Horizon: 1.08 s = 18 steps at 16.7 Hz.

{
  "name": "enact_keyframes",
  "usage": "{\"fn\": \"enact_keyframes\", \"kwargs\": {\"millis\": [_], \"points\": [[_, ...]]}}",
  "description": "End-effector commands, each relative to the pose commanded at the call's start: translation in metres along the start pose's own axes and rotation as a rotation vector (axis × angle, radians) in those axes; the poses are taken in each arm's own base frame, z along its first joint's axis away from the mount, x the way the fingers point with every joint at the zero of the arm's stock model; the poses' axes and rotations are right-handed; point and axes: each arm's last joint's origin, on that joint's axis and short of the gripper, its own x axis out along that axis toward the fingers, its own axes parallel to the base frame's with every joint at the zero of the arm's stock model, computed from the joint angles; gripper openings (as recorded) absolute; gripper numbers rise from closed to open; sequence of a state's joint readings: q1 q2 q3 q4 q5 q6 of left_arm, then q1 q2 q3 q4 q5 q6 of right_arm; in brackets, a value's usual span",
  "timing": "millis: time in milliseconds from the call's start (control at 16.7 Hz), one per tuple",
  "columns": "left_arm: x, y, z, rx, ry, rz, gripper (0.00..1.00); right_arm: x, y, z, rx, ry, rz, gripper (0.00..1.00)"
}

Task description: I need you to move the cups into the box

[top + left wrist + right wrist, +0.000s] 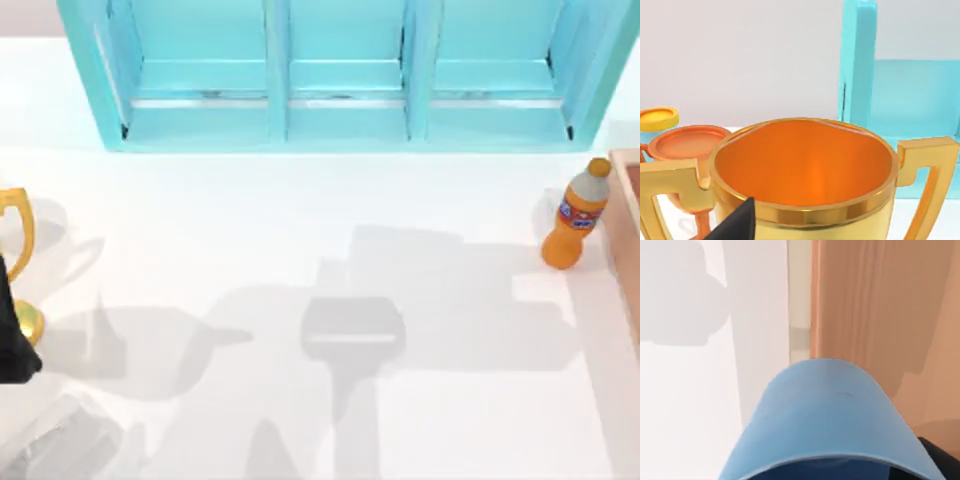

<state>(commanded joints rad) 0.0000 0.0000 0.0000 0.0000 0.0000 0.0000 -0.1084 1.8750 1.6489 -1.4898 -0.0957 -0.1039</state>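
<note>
Right wrist view: blue cup (825, 415) is sitting right up against the camera, over the tan box (880, 315), above its wooden wall and interior. A dark bit of the right gripper (940, 455) is showing beside the cup; whether the fingers are pinching it cannot be told.

Top view: box edge (628, 220) is lying at the table's (300, 250) right side, orange bottle (577, 215) just beside it.

Left arm (12, 330) is sitting at the left edge by the gold trophy (805, 175); finger spread cannot be told.
</note>
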Motion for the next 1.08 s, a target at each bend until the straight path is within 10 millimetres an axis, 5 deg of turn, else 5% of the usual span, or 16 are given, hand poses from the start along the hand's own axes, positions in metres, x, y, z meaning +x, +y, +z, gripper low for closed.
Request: {"fn": "enact_keyframes", "kwargs": {"millis": [180, 360, 780, 1080], "points": [[0.0, 0.0, 0.0, 0.0, 0.0, 0.0, 1.0, -0.015, -0.065, -0.015, -0.003, -0.07, -0.019, 0.0], [0.0, 0.0, 0.0, 0.0, 0.0, 0.0, 1.0, -0.027, -0.098, -0.026, -0.002, -0.136, -0.07, 0.0], [0.0, 0.0, 0.0, 0.0, 0.0, 0.0, 1.0, -0.023, -0.103, -0.026, -0.003, -0.14, -0.078, 0.0], [0.0, 0.0, 0.0, 0.0, 0.0, 0.0, 1.0, 0.016, -0.101, -0.021, -0.001, -0.15, -0.081, 0.0]]}}
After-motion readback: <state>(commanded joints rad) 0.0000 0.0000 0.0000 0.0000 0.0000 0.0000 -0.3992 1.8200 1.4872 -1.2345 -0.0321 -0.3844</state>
